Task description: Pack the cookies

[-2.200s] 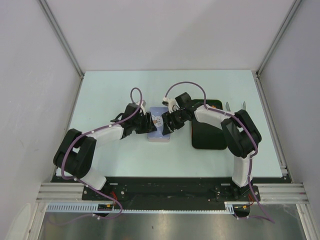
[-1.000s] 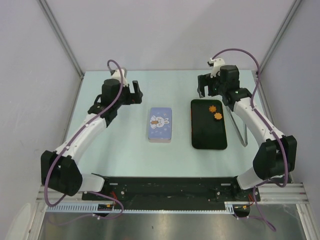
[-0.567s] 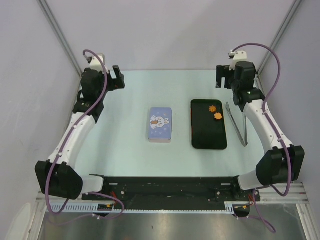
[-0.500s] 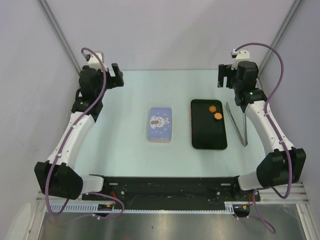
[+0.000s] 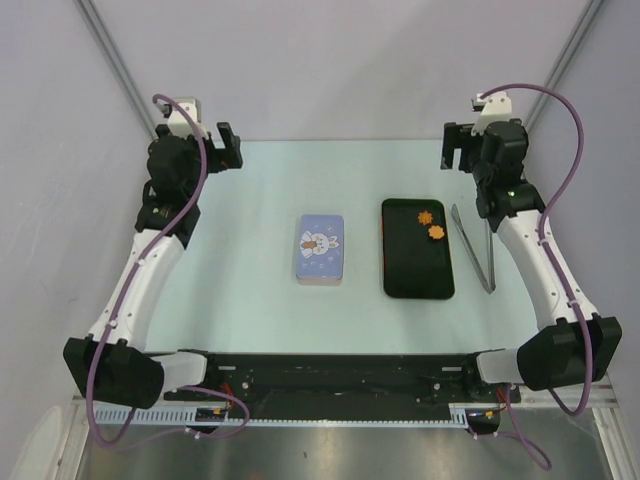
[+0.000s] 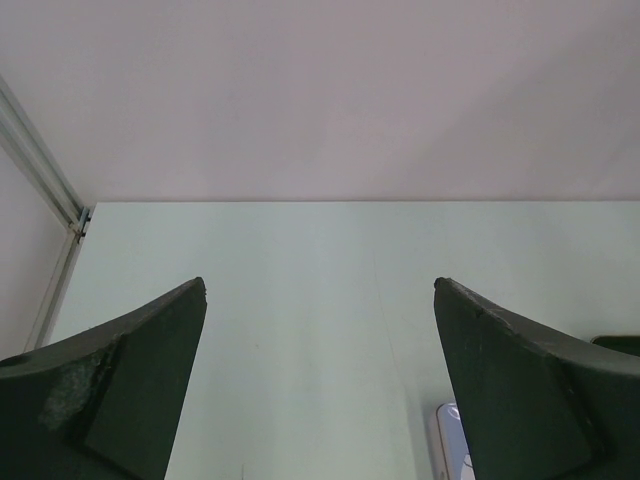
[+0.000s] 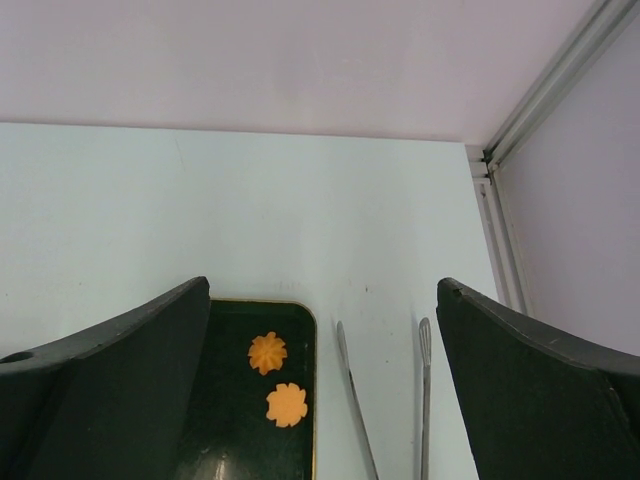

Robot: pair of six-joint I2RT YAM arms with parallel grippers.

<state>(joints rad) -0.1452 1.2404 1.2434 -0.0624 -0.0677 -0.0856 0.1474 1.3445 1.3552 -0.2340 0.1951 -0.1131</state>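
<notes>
Two orange flower-shaped cookies (image 5: 427, 217) (image 5: 436, 232) lie at the far end of a black tray (image 5: 418, 270); they also show in the right wrist view (image 7: 267, 352) (image 7: 287, 404). A closed blue box with a rabbit picture (image 5: 320, 250) lies left of the tray. My left gripper (image 5: 228, 150) is open and empty, raised at the far left corner. My right gripper (image 5: 457, 150) is open and empty, raised at the far right, beyond the tray. No pink cookie shows.
Metal tongs (image 5: 474, 245) lie on the table right of the tray, also in the right wrist view (image 7: 352, 385). White walls with metal frame posts enclose the pale green table (image 5: 240, 290). The box's corner shows in the left wrist view (image 6: 447, 445).
Both arms have left the box at the table's middle and swung up and outward to the far corners. The box now lies shut. Two cookies remain on the tray.
</notes>
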